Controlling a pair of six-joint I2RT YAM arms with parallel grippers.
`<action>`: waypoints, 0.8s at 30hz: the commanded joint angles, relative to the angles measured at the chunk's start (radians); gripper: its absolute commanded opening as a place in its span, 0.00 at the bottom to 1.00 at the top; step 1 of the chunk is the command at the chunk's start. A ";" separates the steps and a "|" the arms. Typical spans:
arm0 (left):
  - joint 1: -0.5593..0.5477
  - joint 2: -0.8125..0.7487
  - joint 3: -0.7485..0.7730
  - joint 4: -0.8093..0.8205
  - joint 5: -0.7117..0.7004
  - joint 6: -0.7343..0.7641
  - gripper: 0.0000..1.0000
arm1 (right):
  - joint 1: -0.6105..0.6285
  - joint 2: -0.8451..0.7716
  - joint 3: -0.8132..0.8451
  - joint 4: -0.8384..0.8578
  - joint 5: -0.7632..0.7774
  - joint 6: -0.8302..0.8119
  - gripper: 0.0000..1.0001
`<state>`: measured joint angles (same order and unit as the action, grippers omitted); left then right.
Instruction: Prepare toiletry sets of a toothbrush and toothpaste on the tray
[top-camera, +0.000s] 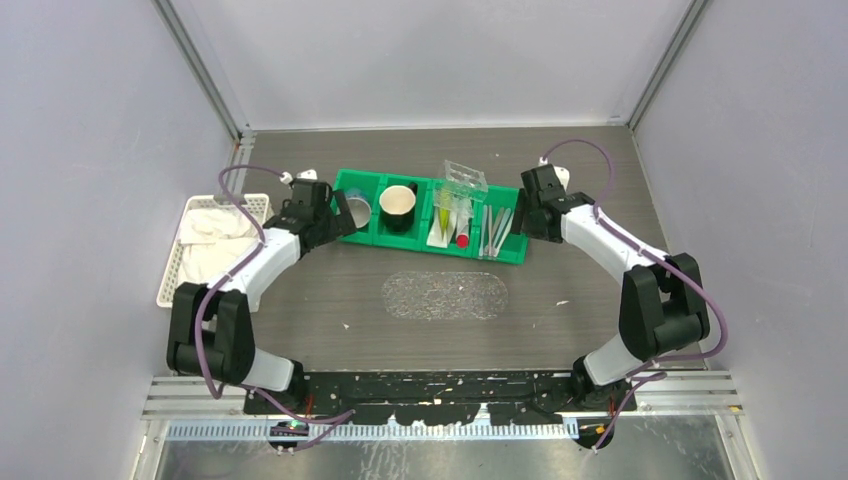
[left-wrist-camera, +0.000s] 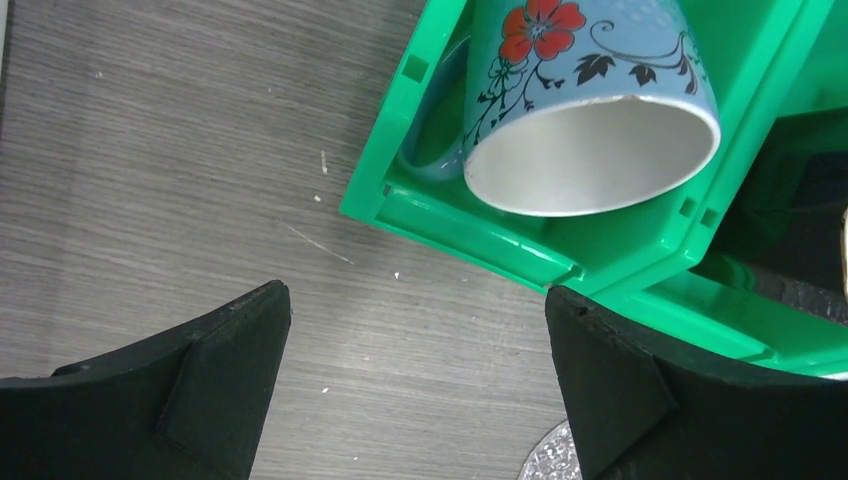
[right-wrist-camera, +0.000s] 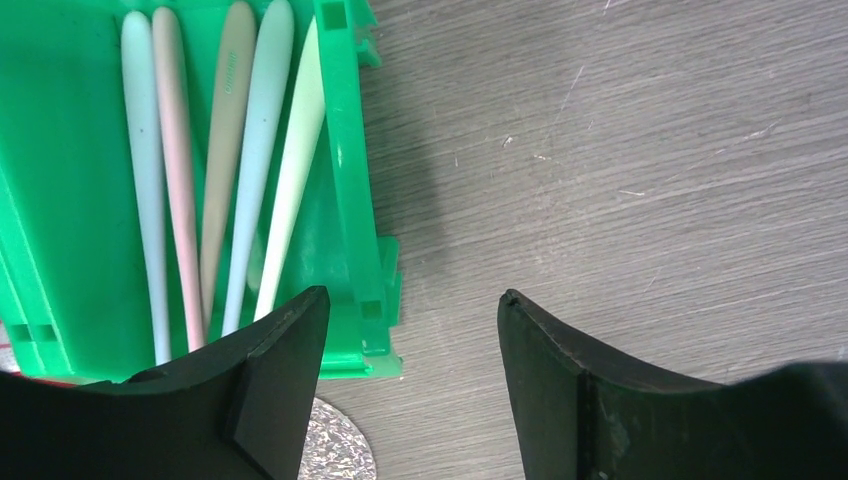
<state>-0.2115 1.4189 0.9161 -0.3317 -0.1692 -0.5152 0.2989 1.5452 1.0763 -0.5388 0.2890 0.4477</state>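
Wood-grain table (top-camera: 600, 290), pale grey walls (top-camera: 90, 150) (white specks on the top).
Tray (top-camera: 445, 296) at centre; toiletry sets (top-camera: 443, 213) in green bin (top-camera: 420, 247) at its 12 o'clock. Left gripper (left-wrist-camera: 418, 300) and right gripper (right-wrist-camera: 412, 300): jaws apart.

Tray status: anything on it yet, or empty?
Empty. The tray shows only bare glitter in the top view; the toiletry sets sit in the green bin.

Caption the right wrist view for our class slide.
Open right gripper hovers by the green bin, whose end compartment holds five pastel handles.
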 joint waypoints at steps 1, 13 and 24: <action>0.021 0.019 0.047 0.102 -0.030 0.044 0.96 | -0.002 -0.003 -0.010 0.030 0.019 0.011 0.68; 0.126 0.076 0.030 0.159 0.092 0.060 0.55 | -0.002 0.073 -0.031 0.067 0.033 0.021 0.67; 0.150 0.201 0.067 0.195 0.153 0.053 0.45 | -0.003 0.062 -0.032 0.054 0.077 0.024 0.67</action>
<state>-0.0696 1.5799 0.9421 -0.1898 -0.0486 -0.4664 0.2989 1.6299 1.0409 -0.5014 0.3191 0.4526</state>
